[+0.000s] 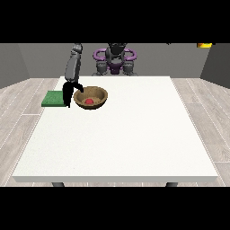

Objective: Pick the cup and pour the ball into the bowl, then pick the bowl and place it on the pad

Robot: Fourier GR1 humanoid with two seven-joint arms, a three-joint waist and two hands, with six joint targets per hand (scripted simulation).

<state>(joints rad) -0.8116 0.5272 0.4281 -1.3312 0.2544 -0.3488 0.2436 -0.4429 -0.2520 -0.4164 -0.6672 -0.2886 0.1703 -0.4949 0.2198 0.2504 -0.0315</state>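
- Front view: white tabletop (134, 143), grey room behind.
- Bowl (91, 97) holds the red ball (90, 101); pour looks done, cup partly visible at the top right edge.
- My hand at the view's left (70, 92) sits at the bowl's rim, between bowl and green pad (54, 99). Can't tell whether it's grasping.
- Pad lies just beyond my hand, so the carry is short.

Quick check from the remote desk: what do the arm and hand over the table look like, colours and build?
The one arm over the table is grey, built of rounded segments, ending in a black hand at the view's left. The hips carry purple ring-shaped parts. No cables or markings show.
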